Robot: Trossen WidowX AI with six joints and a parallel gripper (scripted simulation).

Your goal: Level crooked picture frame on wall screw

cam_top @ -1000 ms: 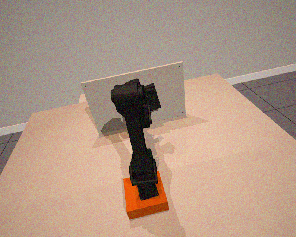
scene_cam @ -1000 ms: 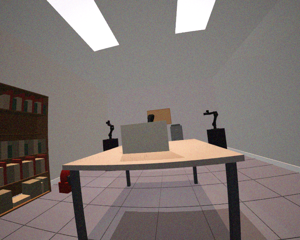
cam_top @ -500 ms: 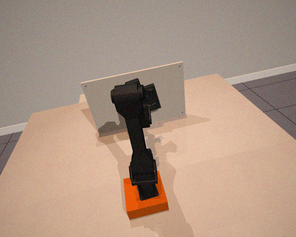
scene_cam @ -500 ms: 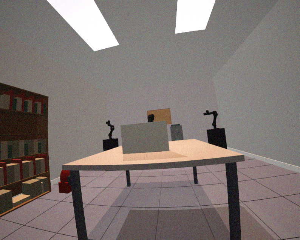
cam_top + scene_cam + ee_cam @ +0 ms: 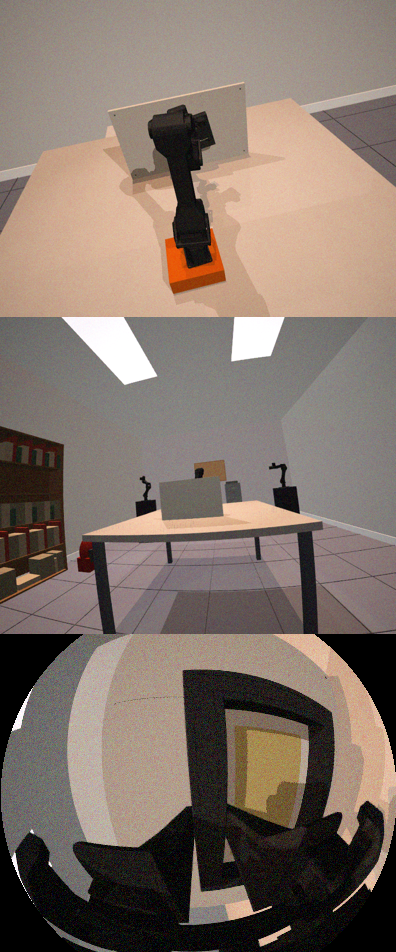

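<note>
The picture frame (image 5: 202, 734) (image 5: 210, 135) is black, with a yellow picture (image 5: 272, 759) inside. It is in front of a pale upright panel (image 5: 228, 115) (image 5: 188, 498) (image 5: 145, 759). My gripper (image 5: 206, 810) is shut on one bar of the frame, one finger on each side of that bar. In the top view the arm covers the fingers and much of the frame, and the visible right edge of the frame leans more than nearby panel edges. I cannot tell the exact tilt. The screw and the notched strip are hidden. In the exterior view the panel hides the frame.
The arm stands on an orange base block (image 5: 196, 275) on the wooden table (image 5: 297, 171) (image 5: 264, 515). The arm's shadow falls across the panel and the picture. Beyond the table are a shelf (image 5: 31, 485), two other black arms (image 5: 283, 475) (image 5: 145, 488) and a brown board (image 5: 214, 468).
</note>
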